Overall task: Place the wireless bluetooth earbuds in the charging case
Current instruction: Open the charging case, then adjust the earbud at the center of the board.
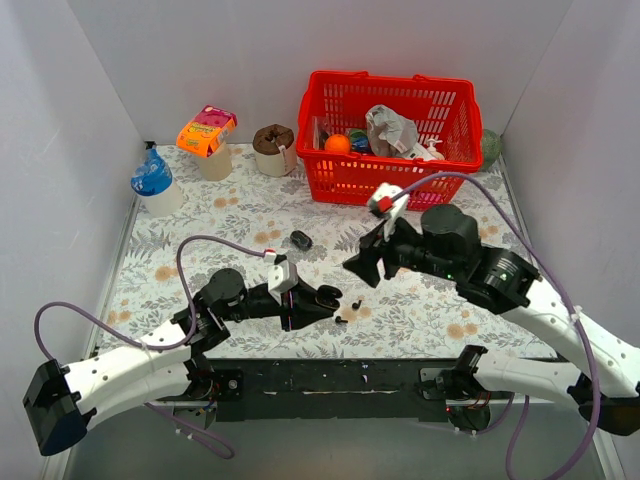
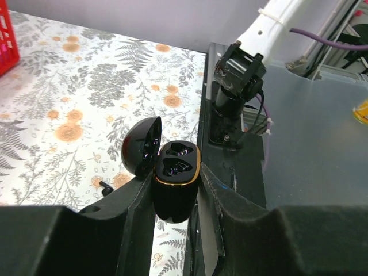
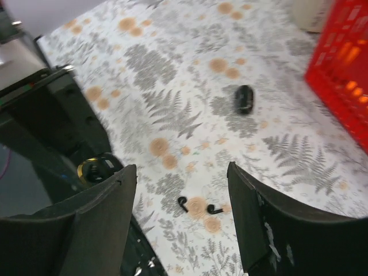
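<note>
Left wrist: left tool [image 2: 175, 183] clamped on case [image 2: 175, 195], gripping its two sides, case upright. Lid [image 2: 141, 146] swung open to one side. Both wells look empty, though the glossy black makes that hard to judge. One bud [image 2: 105, 187] shows on tabletop [image 2: 86, 86] just beside the lid.

Right wrist: right tool [image 3: 181, 171] has jaws wide apart, nothing between them, touching nothing. Two buds [image 3: 183, 203] lie on tabletop below the gap, near each other but not touching. Second case [image 3: 244, 98] lies farther off, lid state unclear. Basket [image 3: 339, 75] at the edge of view.

Top: left tool well above tabletop near the front edge, buds just beside it, right tool hovering above and behind them.

Handling, my guess: buds tiny, light, stiff, slick plastic, so likely to squirt out or flip if pinched off-centre. Pinch across the rounded body and leave the stem free to drop into a well. Jaws far wider than a bud needs, so narrow them before descending.
</note>
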